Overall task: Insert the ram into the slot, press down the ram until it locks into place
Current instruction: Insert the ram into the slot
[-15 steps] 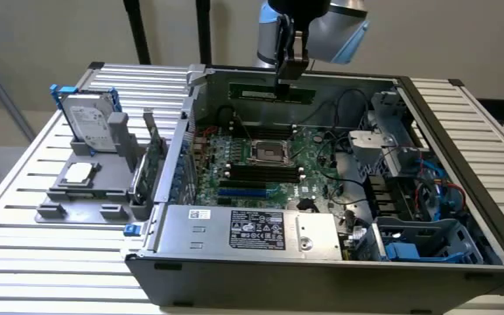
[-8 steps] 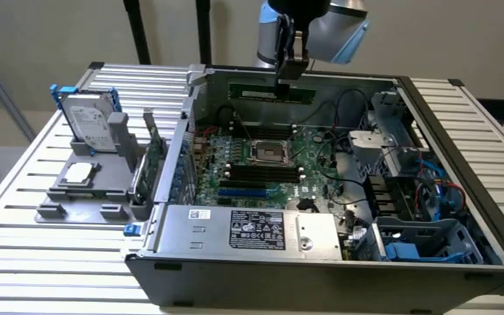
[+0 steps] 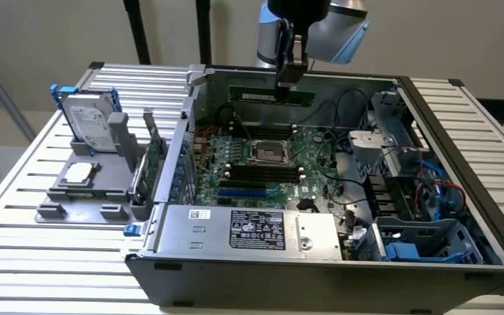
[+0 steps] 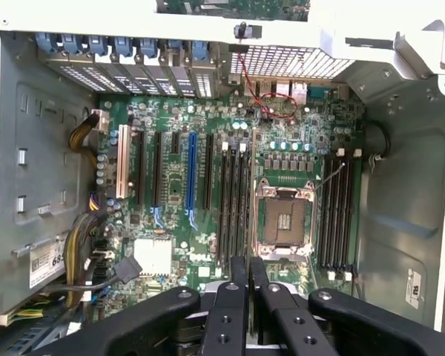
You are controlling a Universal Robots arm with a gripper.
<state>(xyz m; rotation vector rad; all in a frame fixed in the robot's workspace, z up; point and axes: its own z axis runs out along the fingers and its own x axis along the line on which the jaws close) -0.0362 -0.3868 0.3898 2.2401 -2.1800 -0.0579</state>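
While the arm hangs over the open computer case, the gripper sits high near the case's far wall, jaws pinching the top edge of the ram. Ram is a thin green stick, held level with its long side running across the exterior view. It is up in the air above the motherboard and not seated in any slot.

A parallel group of black slots lies on the board just on the near side of the CPU socket. Shorter blue slot is closer to the power supply at the case's near edge.

Wrist view looks straight down on the board. The gripper has its fingers almost together, dark linkage arms spreading out to either side. Black slots run as long parallel strips on both sides of the CPU socket, and the blue slot sits further off among the expansion sockets. Cannot tell which slot the ram is lined up with.

Outside the case, on the exterior view's left, a hard drive stands upright in a grey holder on the slatted bench.
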